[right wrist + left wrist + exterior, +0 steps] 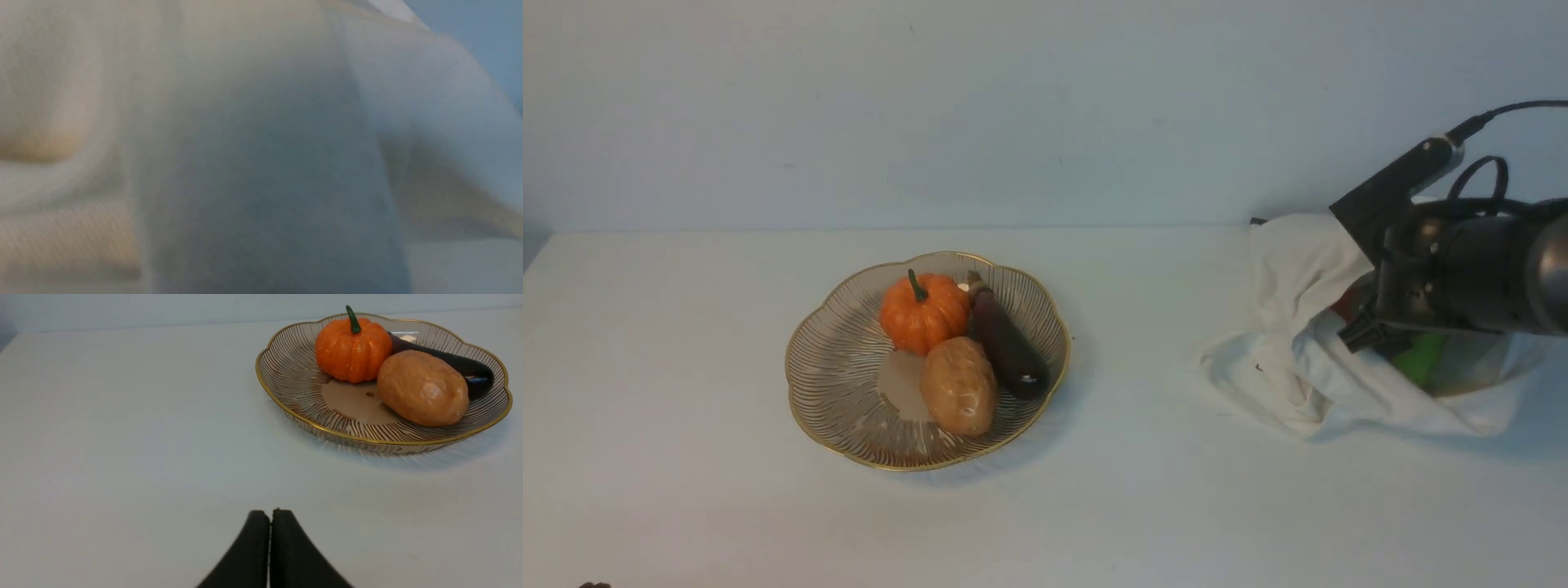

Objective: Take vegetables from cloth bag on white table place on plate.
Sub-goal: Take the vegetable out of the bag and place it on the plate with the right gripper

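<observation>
The right gripper (1372, 327) is pushed into the open mouth of the cloth bag (1307, 367). Its fingers are hidden behind the wrist and the folds, and the right wrist view shows only blurred off-white fabric pressed close to the lens, so I cannot tell whether it is spread or clamped on anything. Just beside it, inside the bag, a green vegetable (1421, 359) shows, probably the cucumber, with a small patch of red (1346, 304) behind the arm. Nothing else in the bag can be made out. The bag lies slumped at the right side of the table (686, 490), well apart from the plate (833, 384) near the middle. On the plate sit an orange pumpkin (923, 314), a brown potato (960, 385) and a dark aubergine (1009, 343), all touching one another. The left gripper (269, 522) is clenched and empty, low over bare table near the plate. As I judge it, the task is partway: at least the green and red pieces are yet to be lifted out and carried across.
</observation>
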